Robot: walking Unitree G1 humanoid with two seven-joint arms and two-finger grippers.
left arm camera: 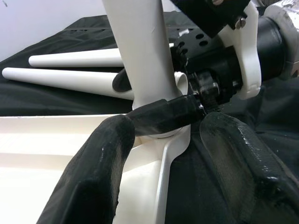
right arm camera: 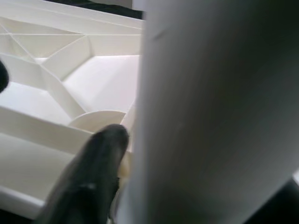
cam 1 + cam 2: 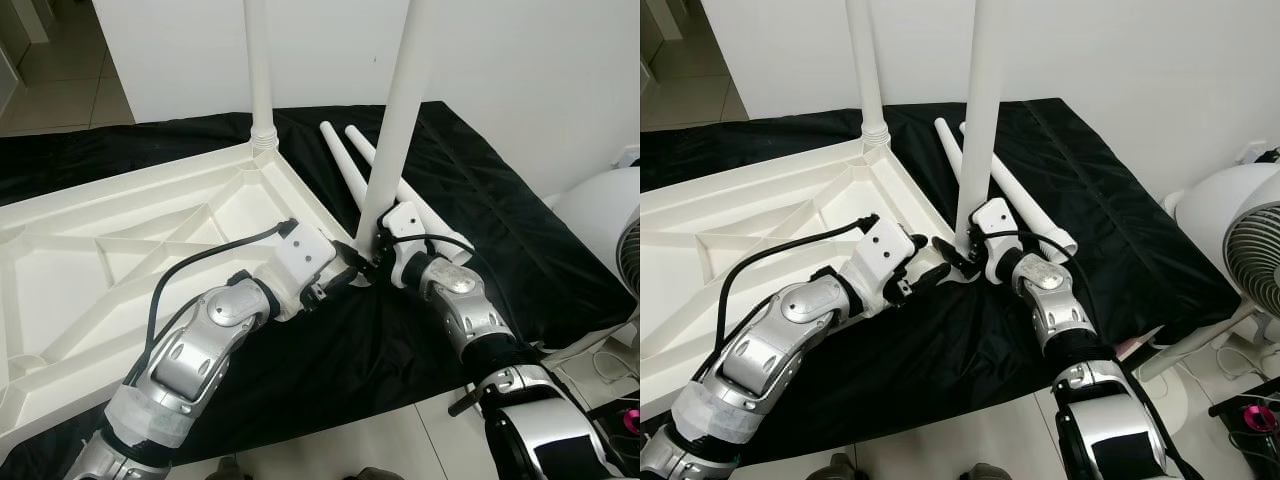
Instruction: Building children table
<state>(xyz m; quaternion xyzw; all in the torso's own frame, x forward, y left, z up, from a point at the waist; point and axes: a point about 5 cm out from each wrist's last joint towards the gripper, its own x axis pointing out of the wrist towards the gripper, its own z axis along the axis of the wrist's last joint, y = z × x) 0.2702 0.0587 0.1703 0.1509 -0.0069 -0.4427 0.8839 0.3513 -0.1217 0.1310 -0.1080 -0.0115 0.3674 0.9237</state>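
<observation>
A white table top [image 3: 120, 250] lies upside down on a black cloth [image 3: 500, 210]. One white leg [image 3: 258, 70] stands screwed in at its far corner. A second leg [image 3: 395, 110] stands upright at the near right corner. My right gripper [image 3: 375, 250] is shut on this leg's base, and one of its fingers [image 1: 159, 116] wraps the leg in the left wrist view. My left gripper [image 3: 345, 268] is open just beside that corner, its fingers [image 1: 107, 154] spread in front of the leg without touching it. Two loose legs [image 3: 1015, 190] lie on the cloth behind.
A white fan [image 3: 1240, 250] stands at the right, off the cloth's edge. A white wall [image 3: 520, 60] runs behind the cloth. Tiled floor [image 3: 370, 445] lies in front, with cables and a pink object [image 3: 628, 420] at the lower right.
</observation>
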